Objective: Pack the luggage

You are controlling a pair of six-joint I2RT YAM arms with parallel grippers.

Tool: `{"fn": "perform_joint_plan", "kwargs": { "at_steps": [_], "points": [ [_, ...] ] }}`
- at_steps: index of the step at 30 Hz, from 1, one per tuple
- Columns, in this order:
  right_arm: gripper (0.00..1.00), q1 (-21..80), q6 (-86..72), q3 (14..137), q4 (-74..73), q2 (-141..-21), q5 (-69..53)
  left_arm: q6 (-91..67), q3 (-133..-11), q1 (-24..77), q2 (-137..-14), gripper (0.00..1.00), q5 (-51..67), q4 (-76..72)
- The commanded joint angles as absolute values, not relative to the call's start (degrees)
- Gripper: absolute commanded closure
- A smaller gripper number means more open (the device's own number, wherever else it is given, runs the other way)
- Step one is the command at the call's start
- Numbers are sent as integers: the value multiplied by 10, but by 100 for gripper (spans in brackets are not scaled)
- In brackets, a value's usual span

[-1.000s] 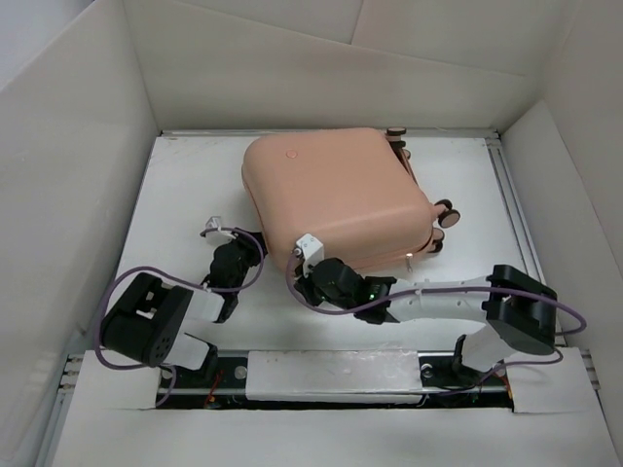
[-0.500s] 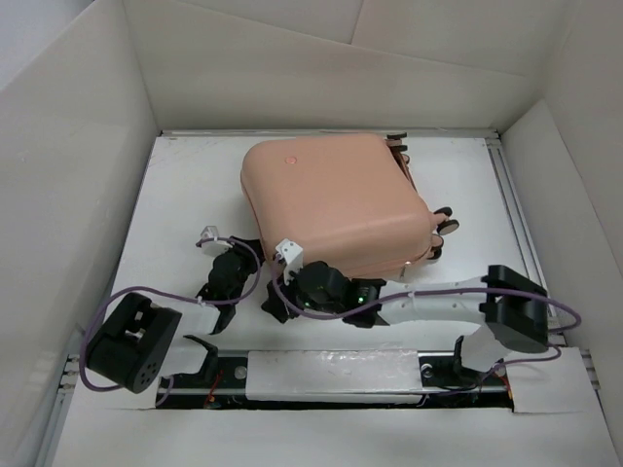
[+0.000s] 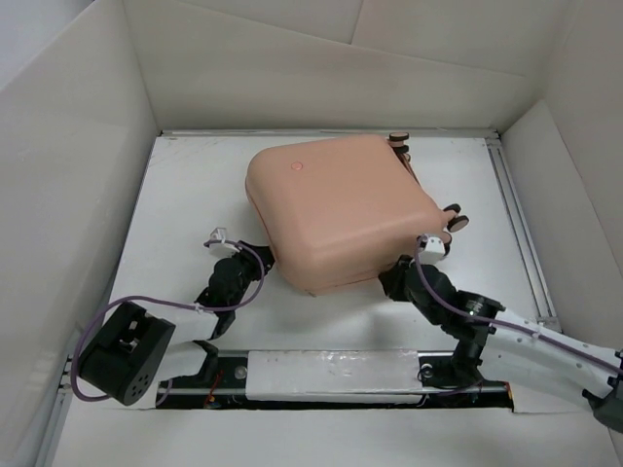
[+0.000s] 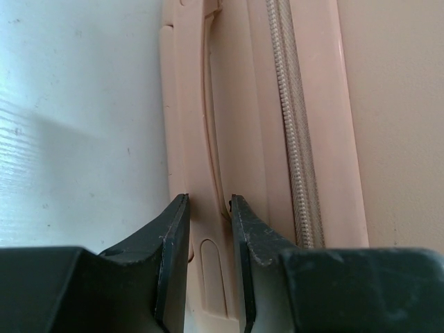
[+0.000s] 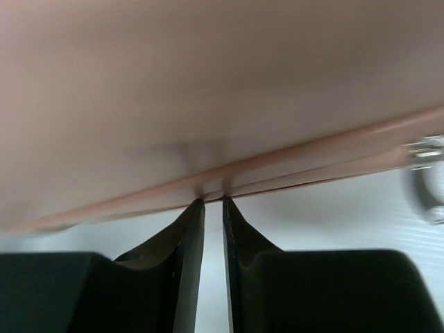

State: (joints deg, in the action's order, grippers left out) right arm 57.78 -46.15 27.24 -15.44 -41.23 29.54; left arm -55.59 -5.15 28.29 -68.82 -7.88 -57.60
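Note:
The luggage [image 3: 341, 209] is a closed peach-pink suitcase lying flat mid-table, round button [image 3: 296, 166] on top, caster wheels [image 3: 453, 222] at its right side. My left gripper [image 3: 251, 268] is at its front-left side. In the left wrist view the left gripper [image 4: 207, 205] is shut across the luggage's side handle [image 4: 191, 125], beside the zipper [image 4: 291, 125]. My right gripper [image 3: 394, 282] is at the front-right edge. In the right wrist view the right gripper [image 5: 212, 202] is slightly open and empty, its tips touching the luggage's lower rim [image 5: 291, 163].
White cardboard walls [image 3: 78, 195] enclose the table on the left, back and right. A metal rail [image 3: 516, 214] runs along the right side. The arms' mounting bar [image 3: 331, 370] lies along the near edge.
My right arm has swung from the suitcase's front-left side to its front-right edge. The suitcase has shifted slightly. My left gripper has stayed at the front-left side.

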Motion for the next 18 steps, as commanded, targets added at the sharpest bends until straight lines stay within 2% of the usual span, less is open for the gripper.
{"fn": "perform_joint_plan", "kwargs": {
  "at_steps": [1,4,5,7,9,12,14,17,18],
  "points": [
    [78,494,-484,275,-179,-426,321,-551,-48,302,-661,100,3,-645],
    [78,364,-384,305,-113,-501,258,-546,-37,323,-655,100,12,-650],
    [79,329,-347,313,-21,-524,225,-546,-37,336,-645,100,4,-639],
    [79,237,-264,335,70,-614,153,-546,-37,375,-638,100,-35,-615],
    [82,188,-223,426,107,-730,28,-546,-54,459,-632,100,-65,-601],
    [78,160,-190,525,85,-801,-25,-553,-75,573,-624,100,-147,-555],
    [73,160,-185,533,60,-784,-3,-562,-75,595,-611,100,-171,-532],
    [64,180,-208,455,60,-696,13,-588,-62,595,-559,100,-201,-472],
    [62,185,-208,410,60,-673,18,-588,-62,595,-526,87,-212,-446]
  ]
}}
